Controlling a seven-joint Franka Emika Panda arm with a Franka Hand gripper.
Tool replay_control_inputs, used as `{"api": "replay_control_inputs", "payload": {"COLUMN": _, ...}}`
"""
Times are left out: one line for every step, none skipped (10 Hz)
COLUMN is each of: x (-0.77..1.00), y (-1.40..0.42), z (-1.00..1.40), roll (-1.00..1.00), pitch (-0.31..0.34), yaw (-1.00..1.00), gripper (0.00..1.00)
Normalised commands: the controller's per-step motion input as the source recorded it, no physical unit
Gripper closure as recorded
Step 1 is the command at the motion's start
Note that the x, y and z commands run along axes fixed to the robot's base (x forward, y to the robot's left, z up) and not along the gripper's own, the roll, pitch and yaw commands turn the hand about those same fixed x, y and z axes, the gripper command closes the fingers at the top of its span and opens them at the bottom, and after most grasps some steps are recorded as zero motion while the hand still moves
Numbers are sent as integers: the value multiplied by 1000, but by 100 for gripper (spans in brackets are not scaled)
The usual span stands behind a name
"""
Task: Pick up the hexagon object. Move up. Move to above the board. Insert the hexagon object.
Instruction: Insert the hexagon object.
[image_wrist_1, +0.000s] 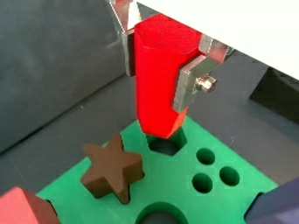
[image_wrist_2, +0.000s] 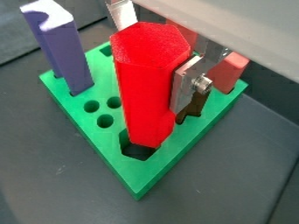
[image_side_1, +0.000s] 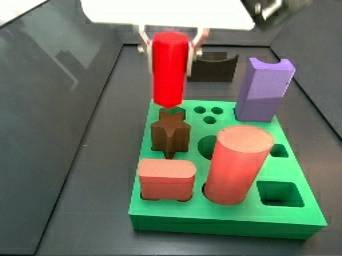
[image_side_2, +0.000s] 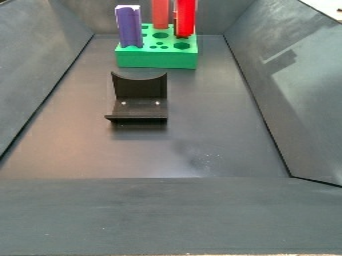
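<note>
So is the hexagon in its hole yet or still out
Still out. The hexagon hangs upright with its lower end just above a corner hole of the board, the hand shut on it.

hexagon object (image_wrist_2: 146, 87): matt plastic | board (image_wrist_2: 146, 175): matt | tool (image_wrist_2: 152, 52) fingers (image_wrist_2: 187, 87): metal

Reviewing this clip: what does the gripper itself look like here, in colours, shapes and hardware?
The gripper, above the board's corner, has flat silver plate fingers; one carries a round silver screw head, seen in both wrist views. Its body above is white and boxy in a side view. No cables or markings show.
</note>
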Motion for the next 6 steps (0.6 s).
{"api": "replay_control_inputs", "payload": {"x": 0, "y": -23, "z": 0, "roll": 0, "pitch": -31, "yaw": 0, "gripper": 100}}
{"api": "replay_control_inputs", "payload": {"x": 0, "y": 0, "z": -240, "roll": 3, "pitch": -46, "yaw": 0, "gripper": 100}}
{"api": "replay_control_inputs", "payload": {"x": 160, "y": 0, "z": -474, "roll": 0, "pitch": -84, "yaw": 77, "gripper": 100}}
{"api": "replay_control_inputs", "payload": {"x": 140, "y": 0, "z": -414, "roll": 0, "pitch": -93, "yaw": 77, "gripper": 100}}
{"api": "replay_control_inputs", "payload": {"x": 51, "y": 0, "z": -194, "roll": 0, "pitch": -47, "yaw": 109, "gripper": 100}}
{"api": "replay_control_inputs", "payload": {"x": 80, "y": 0, "z": -177, "roll": 0, "pitch": -31, "yaw": 129, "gripper": 100}}
